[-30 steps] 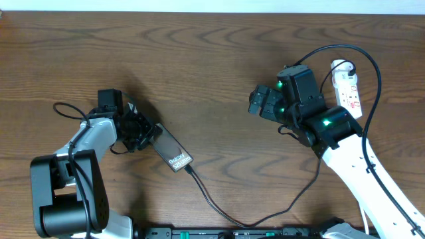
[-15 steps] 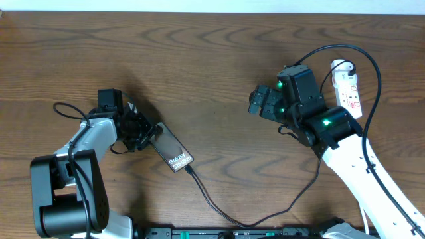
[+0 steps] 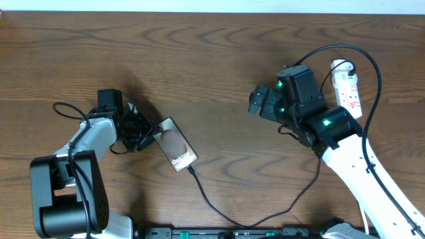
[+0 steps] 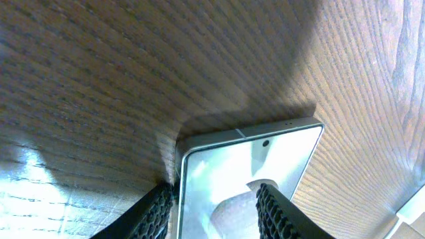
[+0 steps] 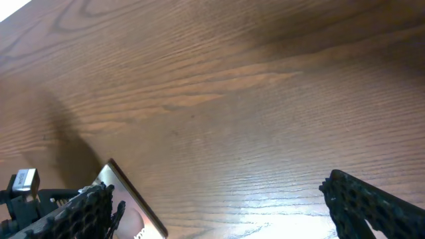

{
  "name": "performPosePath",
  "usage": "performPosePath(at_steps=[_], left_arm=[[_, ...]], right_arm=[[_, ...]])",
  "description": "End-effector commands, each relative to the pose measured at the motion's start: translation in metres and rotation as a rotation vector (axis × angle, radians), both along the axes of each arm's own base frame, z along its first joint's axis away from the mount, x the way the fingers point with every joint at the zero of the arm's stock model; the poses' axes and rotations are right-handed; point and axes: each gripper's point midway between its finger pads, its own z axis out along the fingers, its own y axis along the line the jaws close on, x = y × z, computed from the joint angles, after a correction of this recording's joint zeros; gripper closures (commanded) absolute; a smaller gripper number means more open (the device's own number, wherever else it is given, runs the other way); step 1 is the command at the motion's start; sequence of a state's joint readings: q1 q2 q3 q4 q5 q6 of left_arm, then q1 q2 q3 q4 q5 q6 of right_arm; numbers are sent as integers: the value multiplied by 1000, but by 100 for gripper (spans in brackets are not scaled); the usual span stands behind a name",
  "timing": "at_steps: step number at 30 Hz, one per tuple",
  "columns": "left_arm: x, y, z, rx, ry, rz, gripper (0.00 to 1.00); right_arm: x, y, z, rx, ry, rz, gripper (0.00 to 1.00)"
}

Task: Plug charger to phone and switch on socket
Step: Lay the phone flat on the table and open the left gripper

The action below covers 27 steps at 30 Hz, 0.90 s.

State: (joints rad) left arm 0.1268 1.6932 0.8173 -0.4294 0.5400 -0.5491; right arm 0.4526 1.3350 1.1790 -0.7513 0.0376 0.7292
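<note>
The phone [image 3: 176, 144], a glossy grey slab with white lettering, lies slanted left of centre and reflects light. My left gripper [image 3: 145, 131] is part open at its far end. In the left wrist view the phone [image 4: 232, 166] lies at the fingers of that gripper [image 4: 216, 214]. The charger cable [image 3: 212, 206] runs from under the right arm, and its plug tip [image 3: 190, 170] meets the phone's near end. The white socket [image 3: 348, 89] lies at the far right. My right gripper [image 3: 259, 101] is open and empty above bare wood; its wrist view shows the phone's corner [image 5: 129, 199] and its wide-spread fingers [image 5: 219, 212].
The right arm's body [image 3: 325, 126] stands between the socket and the table's middle. A thick black arm cable [image 3: 372, 60] arches over the socket. A black rail [image 3: 232, 232] runs along the front edge. Bare wood lies between the two arms.
The phone has come to lie flat at my left gripper; its face now reflects light instead of looking dark. The right arm has not moved.
</note>
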Motion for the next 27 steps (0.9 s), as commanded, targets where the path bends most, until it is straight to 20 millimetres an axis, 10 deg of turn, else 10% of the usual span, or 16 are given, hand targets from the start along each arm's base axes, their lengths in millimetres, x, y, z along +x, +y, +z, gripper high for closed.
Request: performPosePath(at_steps=[1, 6, 10, 18, 23, 27], left_arm=[[-42, 21, -41, 140, 175, 12, 55], [-42, 22, -41, 144, 175, 13, 52], [-42, 26, -43, 174, 175, 8, 10], [-36, 27, -37, 138, 136, -35, 9], [3, 18, 21, 74, -16, -178, 9], [28, 49, 87, 301, -79, -206, 9]], right_arm=[[2, 0, -1, -12, -2, 6, 1], [2, 0, -1, -12, -2, 6, 1], [2, 0, -1, -12, -2, 6, 1], [2, -1, -1, -13, -1, 6, 1], [3, -2, 0, -20, -7, -1, 1], [3, -2, 0, -18, -9, -1, 1]])
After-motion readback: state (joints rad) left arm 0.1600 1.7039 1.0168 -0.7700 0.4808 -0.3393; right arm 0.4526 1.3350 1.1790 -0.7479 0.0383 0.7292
